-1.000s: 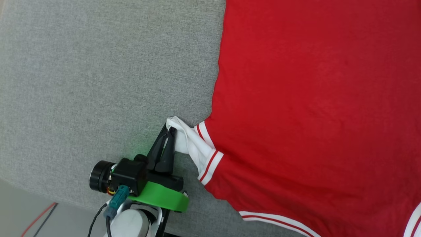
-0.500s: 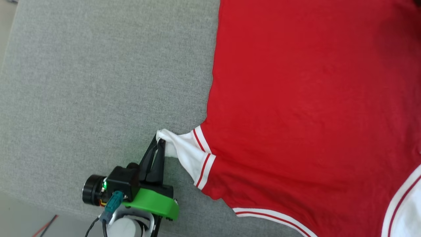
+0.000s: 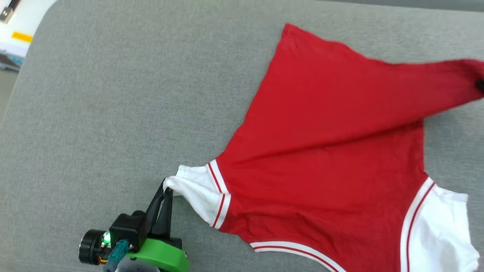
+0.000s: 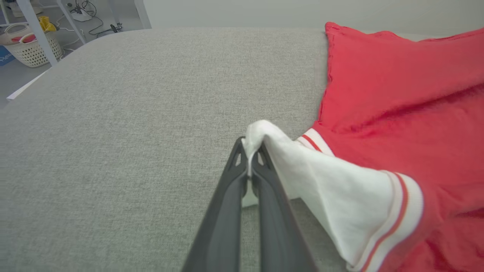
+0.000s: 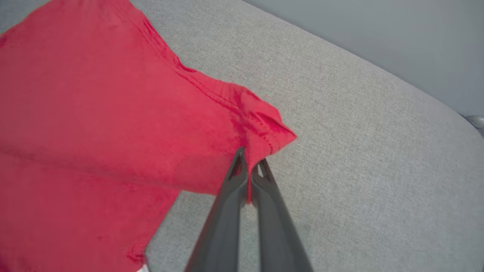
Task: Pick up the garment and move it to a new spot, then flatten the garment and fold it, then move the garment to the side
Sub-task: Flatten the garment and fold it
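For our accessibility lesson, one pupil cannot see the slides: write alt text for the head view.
A red, white-sleeved garment lies spread on a grey fabric surface. At lower left, the left gripper is shut on the tip of one white sleeve, and a red corner is drawn out towards the right edge.

Bright, even, diffuse light across all 3 views. Head view sharp; soft shadow on the grey worktop (image 3: 113, 113) below the lifted hem of the garment (image 3: 321, 151), right side. Green LED (image 3: 107, 238) glows beside the left gripper (image 3: 165, 187). Wrist views: gripper fingers (image 4: 227, 219) near the lens soft, red cloth slightly blurred, worktop edge bowed by wide-angle distortion.
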Motion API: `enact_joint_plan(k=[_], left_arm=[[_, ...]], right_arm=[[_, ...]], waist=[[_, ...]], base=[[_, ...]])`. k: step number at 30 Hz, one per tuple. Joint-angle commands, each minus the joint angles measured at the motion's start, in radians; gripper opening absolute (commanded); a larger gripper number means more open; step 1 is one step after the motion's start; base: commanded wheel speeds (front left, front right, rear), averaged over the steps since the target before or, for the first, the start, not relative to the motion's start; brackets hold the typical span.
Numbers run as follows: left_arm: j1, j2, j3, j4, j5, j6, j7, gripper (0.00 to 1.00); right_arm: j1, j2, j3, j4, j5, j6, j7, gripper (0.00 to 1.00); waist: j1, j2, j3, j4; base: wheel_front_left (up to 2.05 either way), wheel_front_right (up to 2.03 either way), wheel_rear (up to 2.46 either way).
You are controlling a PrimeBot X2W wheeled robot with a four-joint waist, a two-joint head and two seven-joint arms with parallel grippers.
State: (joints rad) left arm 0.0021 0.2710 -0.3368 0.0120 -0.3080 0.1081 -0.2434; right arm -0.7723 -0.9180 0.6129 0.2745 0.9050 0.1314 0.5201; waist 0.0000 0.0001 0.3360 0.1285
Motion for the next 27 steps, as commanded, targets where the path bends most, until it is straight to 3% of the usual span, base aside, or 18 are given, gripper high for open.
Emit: enact_joint_plan(k=[1,7,13,21,27], left_arm=[[0.021,0.012,0.006,-0.008,-0.007,0.009,0.006,0.0],[0.058,0.028,0.008,-0.025,-0.012,0.02,0.02,0.0],[0.081,0.036,0.012,-0.033,-0.02,0.029,0.026,0.0],[0.083,0.04,0.01,-0.028,-0.028,0.031,0.028,0.0],[0.086,0.039,0.007,-0.018,-0.032,0.036,0.027,0.0]], right_arm=[[0.048,-0.021,-0.012,-0.02,0.017,-0.001,-0.015,0.0],[0.26,-0.084,-0.098,-0.078,0.07,-0.001,-0.046,0.0],[0.521,-0.08,-0.194,-0.104,0.126,-0.001,-0.051,0.0],[0.802,0.019,-0.28,-0.076,0.13,-0.001,-0.028,0.0],[0.886,0.093,-0.324,-0.079,0.107,-0.001,-0.001,0.0]], waist=[[0.0,-0.0001,-0.069,-0.068],[0.0,-0.0001,-0.102,-0.101],[0.0,-0.0001,-0.118,-0.116],[0.0,-0.0001,-0.121,-0.12],[0.0,-0.0001,-0.124,-0.124]], base=[[0.0,0.0,0.0],[0.0,0.0,0.0],[0.0,0.0,0.0],[0.0,0.0,0.0],[0.0,0.0,0.0]])
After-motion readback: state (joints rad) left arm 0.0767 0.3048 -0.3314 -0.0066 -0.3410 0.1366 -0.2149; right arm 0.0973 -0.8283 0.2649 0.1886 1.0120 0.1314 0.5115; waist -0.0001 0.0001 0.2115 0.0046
